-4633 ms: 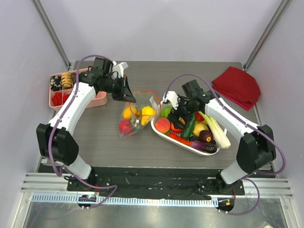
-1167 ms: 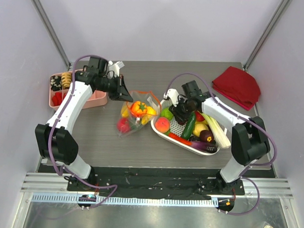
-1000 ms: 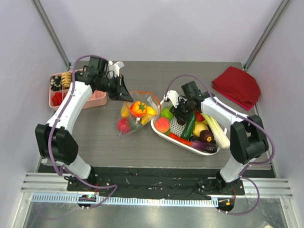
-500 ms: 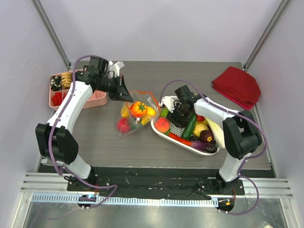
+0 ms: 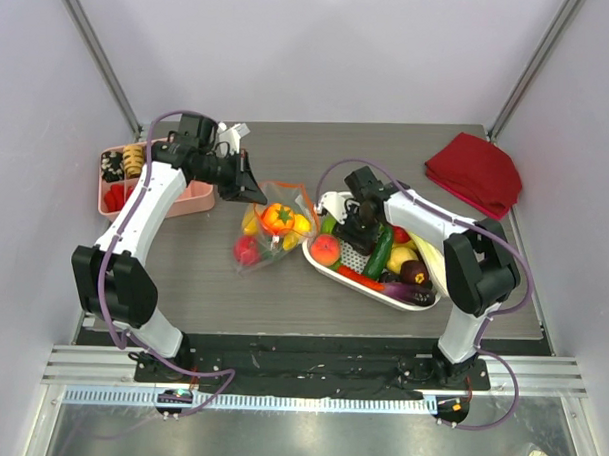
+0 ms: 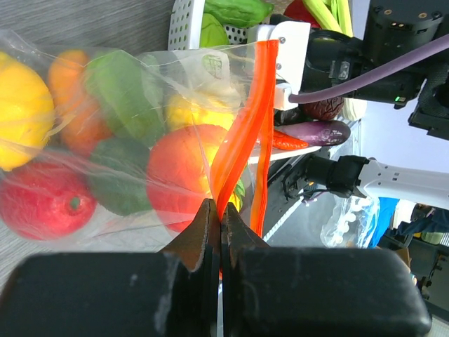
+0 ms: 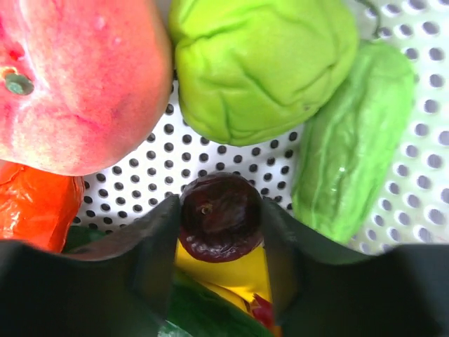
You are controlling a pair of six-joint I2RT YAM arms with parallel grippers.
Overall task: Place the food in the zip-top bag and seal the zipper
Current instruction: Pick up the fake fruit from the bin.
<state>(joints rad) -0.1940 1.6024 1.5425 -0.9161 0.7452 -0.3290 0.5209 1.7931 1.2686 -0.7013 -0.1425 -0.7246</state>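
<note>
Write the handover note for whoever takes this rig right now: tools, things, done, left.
Left tool: shut on the zipper, holding the zip-top bag with its mouth open.
Right tool: down in the white basket, fingers either side of a dark round fruit; grip not certain.
Done: several pieces of food are in the bag.
Left: peach, green pieces and more lie in the basket; then seal the zipper.
</note>
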